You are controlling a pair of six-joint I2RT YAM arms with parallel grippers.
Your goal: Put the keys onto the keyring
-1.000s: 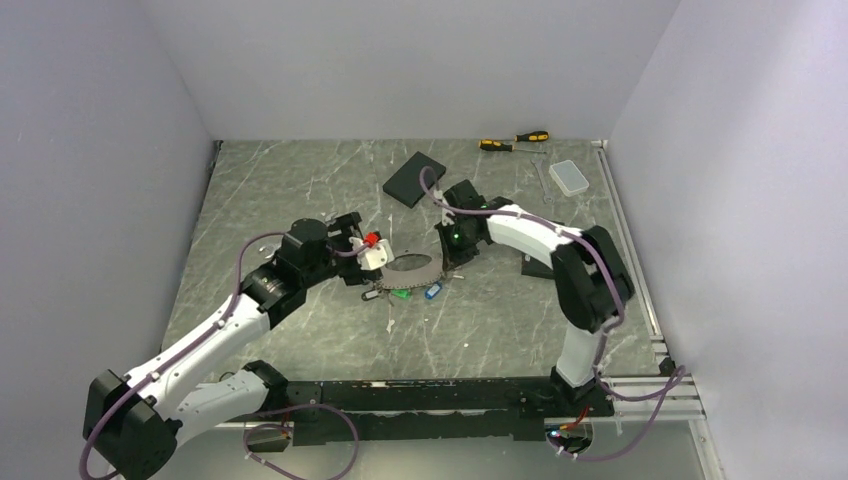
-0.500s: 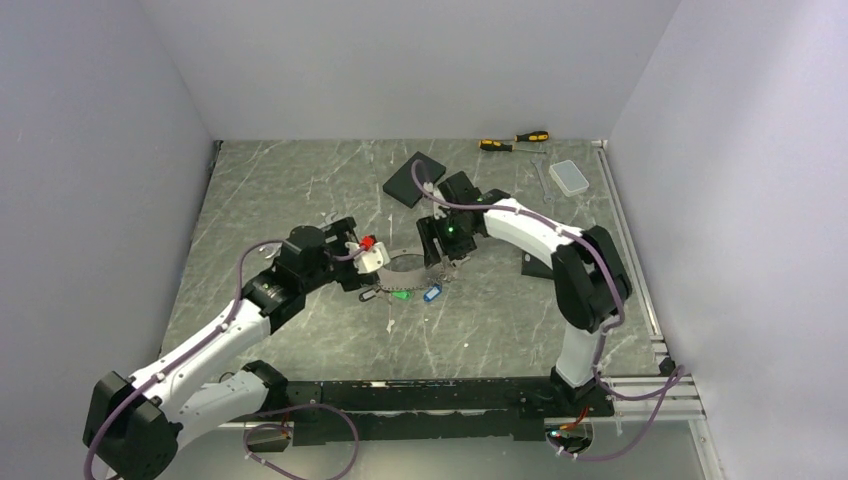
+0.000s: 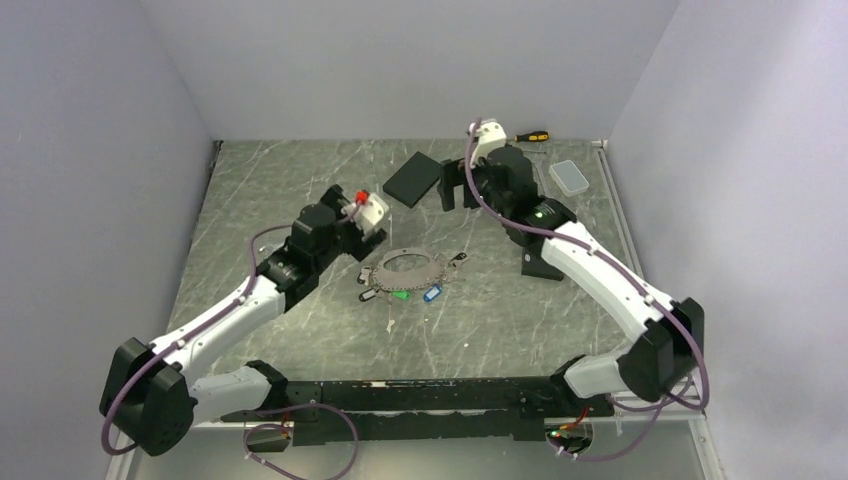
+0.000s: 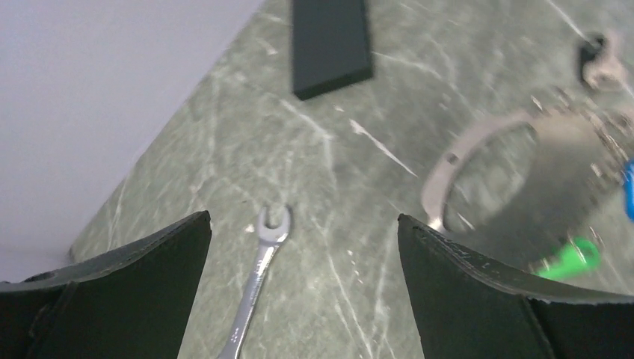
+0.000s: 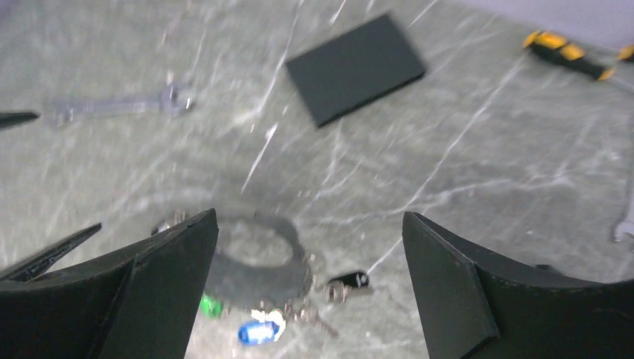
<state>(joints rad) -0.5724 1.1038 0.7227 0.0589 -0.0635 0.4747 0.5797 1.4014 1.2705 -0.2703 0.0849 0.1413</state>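
grey-green marble tabletop (image 3: 270, 180) carries all the things. the keyring (image 3: 408, 267), a thin silver loop, lies flat near the middle of the tabletop, between the two arms and touched by neither. the keys (image 3: 400, 293) lie along its near rim and its right side, touching it or just beside it; i cannot tell if they are threaded on it. the green key (image 3: 401, 294) and the blue key (image 3: 433, 293) are on the near side, and the black key (image 3: 458, 259) is at the right side of the loop. the left tool (image 3: 352, 222) hangs above the tabletop just left of the keyring, its jaws wide apart and with nothing between them. the right tool (image 3: 458, 186) is well apart from the keyring, toward the far edge, also spread wide and holding nothing. beside it, a little to the left, lies a flat black pad (image 3: 414, 179). in the left wrist view a silver wrench (image 4: 258, 277) lies on the marble under the spread jaws. a yellow and black screwdriver (image 3: 515, 140) rests at the far edge, and a small clear box (image 3: 571, 177) sits near the far right corner.
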